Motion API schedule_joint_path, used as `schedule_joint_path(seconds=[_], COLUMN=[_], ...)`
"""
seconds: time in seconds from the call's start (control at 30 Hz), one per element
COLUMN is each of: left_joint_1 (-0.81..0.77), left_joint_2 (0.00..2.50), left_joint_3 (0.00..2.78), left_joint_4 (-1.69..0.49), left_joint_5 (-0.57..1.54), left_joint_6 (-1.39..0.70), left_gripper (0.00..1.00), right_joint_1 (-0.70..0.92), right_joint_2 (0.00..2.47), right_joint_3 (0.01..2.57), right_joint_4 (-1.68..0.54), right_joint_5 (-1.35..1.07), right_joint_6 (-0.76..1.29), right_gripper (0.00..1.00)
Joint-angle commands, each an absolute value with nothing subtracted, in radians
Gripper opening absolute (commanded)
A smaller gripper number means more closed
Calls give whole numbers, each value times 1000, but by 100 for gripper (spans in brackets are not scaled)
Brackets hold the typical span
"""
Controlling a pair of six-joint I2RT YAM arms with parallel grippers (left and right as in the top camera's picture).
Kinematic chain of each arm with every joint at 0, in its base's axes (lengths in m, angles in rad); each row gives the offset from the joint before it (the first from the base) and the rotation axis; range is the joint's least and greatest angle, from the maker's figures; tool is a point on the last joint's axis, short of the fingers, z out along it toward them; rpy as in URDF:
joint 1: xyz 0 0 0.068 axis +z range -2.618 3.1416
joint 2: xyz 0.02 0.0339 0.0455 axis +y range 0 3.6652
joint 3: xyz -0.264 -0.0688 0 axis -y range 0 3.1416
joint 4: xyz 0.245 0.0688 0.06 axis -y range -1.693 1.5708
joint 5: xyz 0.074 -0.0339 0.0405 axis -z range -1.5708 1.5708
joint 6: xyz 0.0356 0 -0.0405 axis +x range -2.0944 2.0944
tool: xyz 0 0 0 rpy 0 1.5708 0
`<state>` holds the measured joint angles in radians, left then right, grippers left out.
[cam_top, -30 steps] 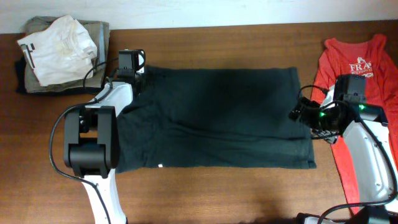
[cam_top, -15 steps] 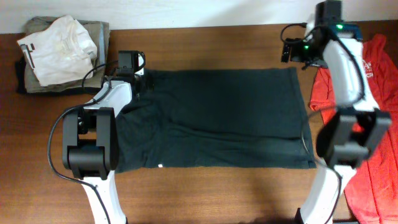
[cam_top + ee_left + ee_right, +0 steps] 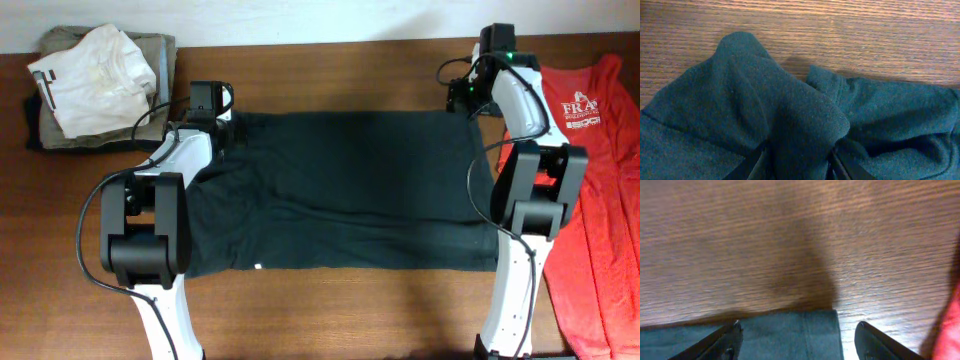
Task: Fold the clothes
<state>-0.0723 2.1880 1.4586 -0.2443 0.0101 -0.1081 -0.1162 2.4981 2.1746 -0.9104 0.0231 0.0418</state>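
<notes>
The dark green top (image 3: 340,190) lies spread flat across the middle of the table, no lettering showing. My left gripper (image 3: 222,128) is at its far left corner, part open around a bunched fold of the fabric (image 3: 790,115); its fingers (image 3: 795,162) stand on both sides of the cloth. My right gripper (image 3: 462,104) hovers over the far right corner of the top. In the right wrist view its fingers (image 3: 800,335) are wide open, straddling the corner hem (image 3: 805,330) without holding it.
A pile of folded white and khaki garments (image 3: 95,80) sits at the far left corner. A red top with white print (image 3: 590,170) lies along the right edge, close to the right arm. Bare wood table (image 3: 330,300) runs along the front.
My right arm has swung from the top's right edge up to its far right corner. The left gripper has stayed part open and not moved.
</notes>
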Motion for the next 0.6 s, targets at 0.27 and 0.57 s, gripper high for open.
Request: schedule_joint_path(seconds=[0.27, 0.57], left_joint_1=[-69, -69], left_joint_2=[2195, 2195], left_joint_3=[1448, 1448], left_joint_4=[-266, -264], left_joint_5=[3, 4], left_joint_6=[-104, -104], left_gripper=[36, 37], right_joint_1=[-118, -118], right_joint_2=[2526, 2526], right_joint_3=[2181, 2180], right_joint_4=[-895, -892], right_joint_5=[39, 101], right_joint_6=[60, 60], right_gripper=[47, 65])
